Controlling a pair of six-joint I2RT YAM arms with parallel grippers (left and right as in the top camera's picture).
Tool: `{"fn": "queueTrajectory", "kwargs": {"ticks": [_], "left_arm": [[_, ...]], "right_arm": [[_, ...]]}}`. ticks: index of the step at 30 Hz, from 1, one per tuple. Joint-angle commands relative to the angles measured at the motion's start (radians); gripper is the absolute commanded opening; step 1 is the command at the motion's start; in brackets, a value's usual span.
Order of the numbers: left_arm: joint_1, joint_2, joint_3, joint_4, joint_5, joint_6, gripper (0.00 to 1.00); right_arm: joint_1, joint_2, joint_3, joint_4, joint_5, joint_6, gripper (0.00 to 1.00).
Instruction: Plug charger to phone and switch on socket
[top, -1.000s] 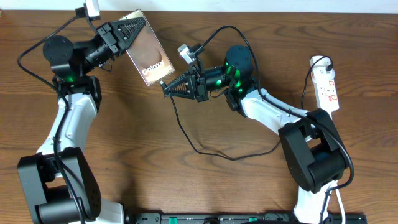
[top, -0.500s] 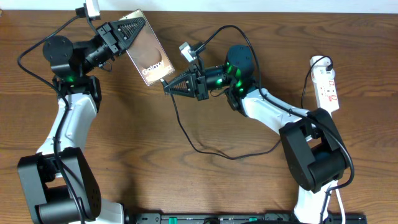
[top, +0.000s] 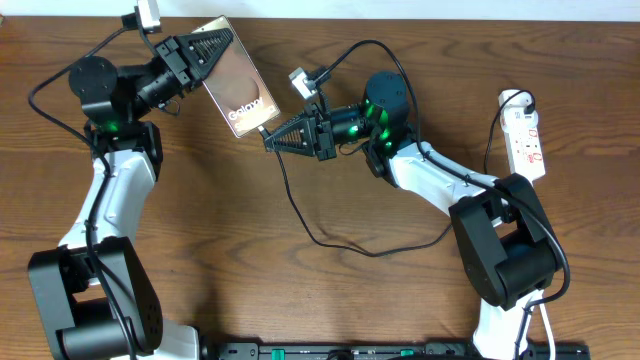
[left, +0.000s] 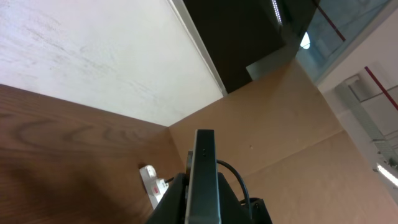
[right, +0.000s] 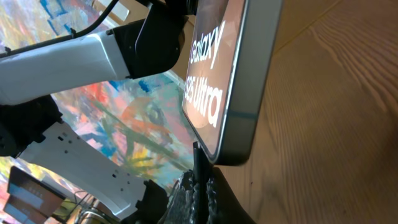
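Two hands share this step: the phone (top: 238, 85) is held up edgewise, clamped in my left gripper (top: 215, 45), its bottom edge just ahead of my right gripper (top: 270, 140), which is closed on the charger (right: 198, 160) tip. Tip and edge look touching; whether it is seated I cannot tell. I would square the tip, then press straight and gently. The socket (top: 525, 135) lies well behind my right wrist, untouched.
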Motion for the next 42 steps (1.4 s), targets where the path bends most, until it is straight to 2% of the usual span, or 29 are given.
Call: {"fn": "queueTrajectory", "kwargs": {"ticks": [1, 7, 20, 39, 40, 41, 42], "left_arm": [[-0.002, -0.019, 0.019, 0.009, 0.033, 0.008, 0.07], [-0.002, -0.019, 0.019, 0.009, 0.033, 0.018, 0.07], [-0.003, -0.019, 0.019, 0.010, 0.055, 0.023, 0.08], [-0.003, -0.019, 0.019, 0.009, 0.077, 0.026, 0.07], [-0.003, -0.019, 0.019, 0.010, 0.077, 0.026, 0.07], [-0.003, -0.019, 0.019, 0.009, 0.077, 0.026, 0.07], [-0.003, -0.019, 0.019, 0.010, 0.077, 0.026, 0.07]], "right_arm": [[-0.010, 0.010, 0.003, 0.014, 0.049, 0.051, 0.01], [-0.003, 0.010, 0.003, 0.071, 0.062, 0.114, 0.01], [0.013, 0.010, 0.003, 0.074, 0.150, 0.181, 0.01], [0.015, 0.010, 0.003, 0.105, 0.198, 0.219, 0.02], [0.015, 0.010, 0.003, 0.105, 0.194, 0.219, 0.15], [0.015, 0.010, 0.003, 0.105, 0.190, 0.218, 0.45], [0.015, 0.010, 0.003, 0.105, 0.187, 0.218, 0.57]]}}
